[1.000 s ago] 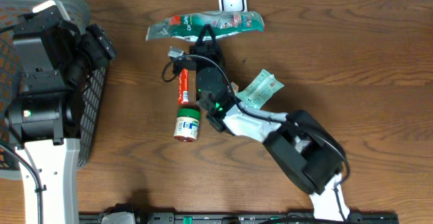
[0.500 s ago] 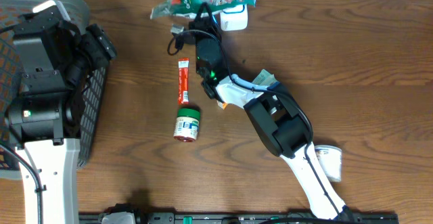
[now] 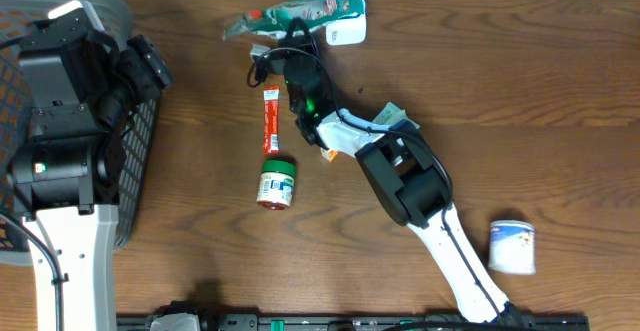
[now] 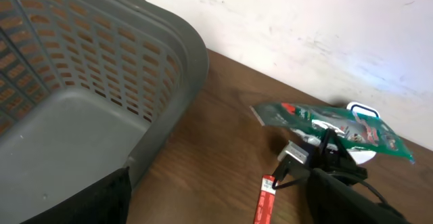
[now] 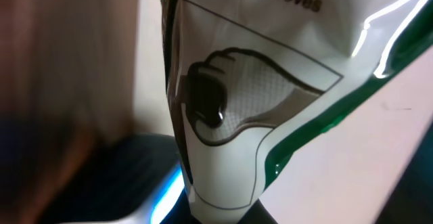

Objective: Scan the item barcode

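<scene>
One glove packet [image 3: 295, 14] is the item, a thin glossy pouch held up at the far edge of the desk [image 3: 520, 91], its right end over the white scanner [image 3: 343, 26]. The right gripper [image 3: 297, 39] is clenched on the packet's lower edge near its middle. The left gripper [image 3: 148, 69] hangs released at the rim of the grey basket [image 3: 140, 171], holding nothing. The pouch looks light and limp, so its free ends probably droop. Its film shines with glare in the right wrist view and likely slips under a weak pinch. A firm hold on a flat sealed edge, clear of any printed code, seems best, with the panel taut toward the scanner.
</scene>
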